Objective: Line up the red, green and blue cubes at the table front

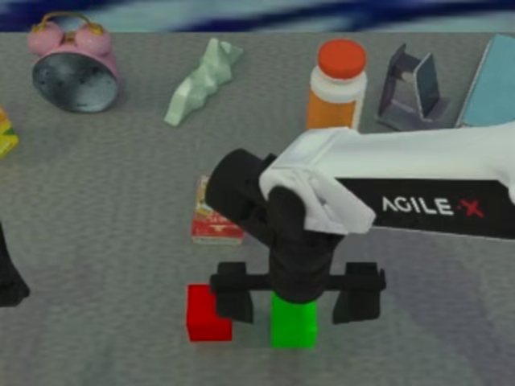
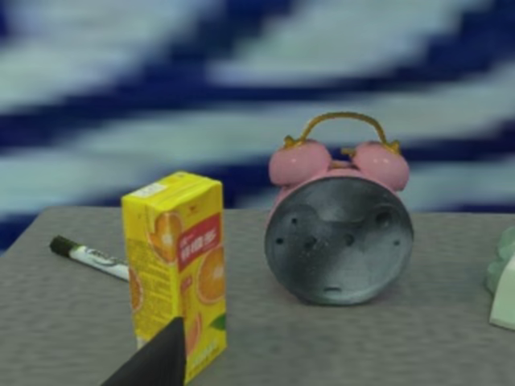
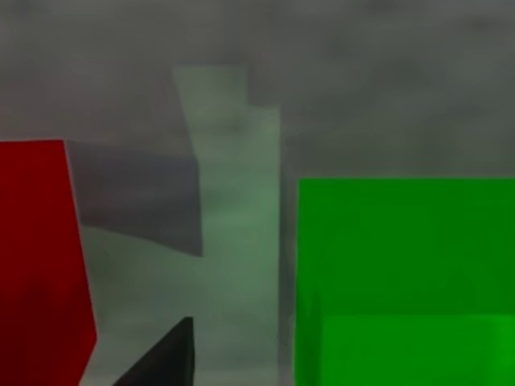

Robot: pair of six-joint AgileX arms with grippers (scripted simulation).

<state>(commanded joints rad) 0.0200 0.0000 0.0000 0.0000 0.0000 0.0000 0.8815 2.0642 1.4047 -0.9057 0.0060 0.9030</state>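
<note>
Cubes are what this job is about, and two of them show. The small bright red cube (image 1: 208, 313) sits on the grey speckled tabletop (image 1: 96, 265) near the front, a bit left of the middle. The small bright green cube (image 1: 293, 322) sits to its right, with a gap of bare tabletop between them. The blue cube does not show in any view.

The right hand (image 1: 298, 293) of the white and black right arm hangs right over the green cube. Its two black fingers are spread wide. One finger (image 1: 235, 299) is in the gap between the red and green cubes, and the other is out past the green cube's right side. They do not pinch the cube. In the right wrist view the red cube (image 3: 40, 265) and the green cube (image 3: 402, 281) look big and close, with one dark finger tip low between them.

Behind the red cube lies a flat red and yellow printed card box (image 1: 211, 219), partly under the arm. Along the back of the tabletop stand a pink alarm clock (image 1: 74, 64), a pale green crumpled shape (image 1: 203, 82), an orange bottle with a red cap (image 1: 337, 84) and a grey stand (image 1: 412, 90).

The left arm (image 1: 10, 277) is parked at the left edge. I cannot tell if its hand is spread or pressed together. The left wrist view shows a yellow juice carton (image 2: 175, 269), a black and white marker pen (image 2: 90, 257) and the pink alarm clock (image 2: 339, 233).
</note>
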